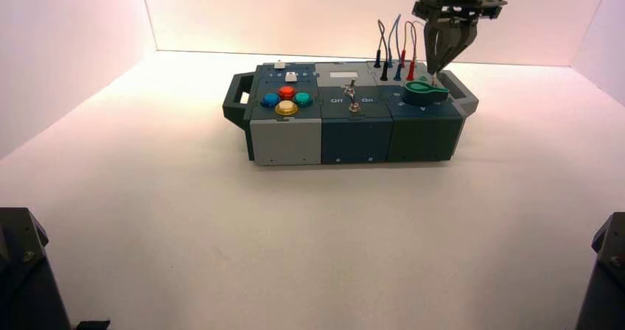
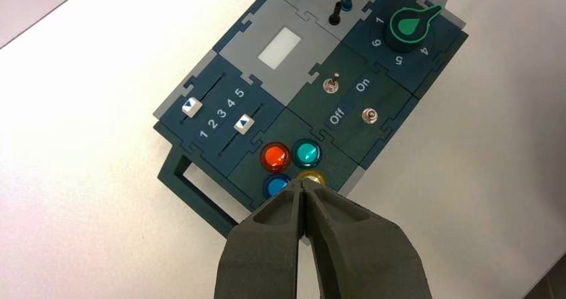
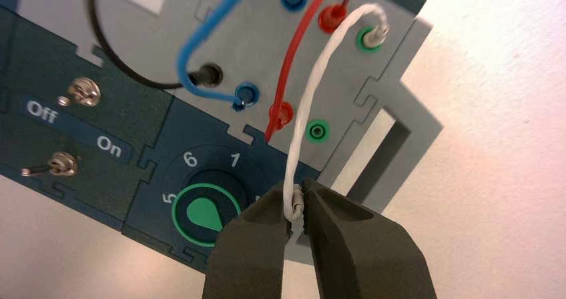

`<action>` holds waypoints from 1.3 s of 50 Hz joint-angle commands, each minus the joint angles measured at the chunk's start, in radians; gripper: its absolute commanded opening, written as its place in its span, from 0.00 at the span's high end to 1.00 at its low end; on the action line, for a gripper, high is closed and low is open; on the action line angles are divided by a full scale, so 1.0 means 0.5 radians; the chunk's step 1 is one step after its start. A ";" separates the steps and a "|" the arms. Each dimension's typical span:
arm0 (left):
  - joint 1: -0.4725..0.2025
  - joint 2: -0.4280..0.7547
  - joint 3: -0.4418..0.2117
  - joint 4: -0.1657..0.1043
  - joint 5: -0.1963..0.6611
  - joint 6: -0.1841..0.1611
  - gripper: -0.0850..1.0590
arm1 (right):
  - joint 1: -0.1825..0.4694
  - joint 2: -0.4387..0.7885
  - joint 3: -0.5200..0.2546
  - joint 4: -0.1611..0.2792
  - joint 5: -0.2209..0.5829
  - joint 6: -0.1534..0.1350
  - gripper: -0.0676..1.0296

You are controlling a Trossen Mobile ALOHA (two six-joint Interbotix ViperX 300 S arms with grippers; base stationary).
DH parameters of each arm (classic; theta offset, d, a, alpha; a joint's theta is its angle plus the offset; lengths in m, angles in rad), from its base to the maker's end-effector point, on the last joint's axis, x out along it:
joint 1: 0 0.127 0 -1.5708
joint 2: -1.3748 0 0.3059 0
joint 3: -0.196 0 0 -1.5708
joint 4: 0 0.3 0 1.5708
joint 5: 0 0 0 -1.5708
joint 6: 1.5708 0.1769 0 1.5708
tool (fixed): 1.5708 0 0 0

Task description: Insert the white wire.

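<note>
We are seeing our left gripper (image 2: 302,183) and right gripper (image 3: 298,191) wearing dark charcoal, their broad, round-shouldered jaws narrowing to slim tips and showing shallow recesses on their faces. Above the right jaws, a black crosspiece (image 1: 458,6) is spreading sideways. At the near corners, our black left housing (image 1: 28,271) and right housing (image 1: 606,275) are showing angular edges and round screw heads.
</note>
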 commanded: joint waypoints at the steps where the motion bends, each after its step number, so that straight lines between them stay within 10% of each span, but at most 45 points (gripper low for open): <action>1: -0.006 -0.015 -0.040 -0.003 -0.015 0.015 0.95 | 0.012 -0.104 -0.067 0.012 -0.015 -0.003 0.96; 65: -0.003 -0.018 -0.043 0.000 -0.015 0.021 0.95 | 0.012 -0.095 0.046 0.012 -0.356 0.003 0.96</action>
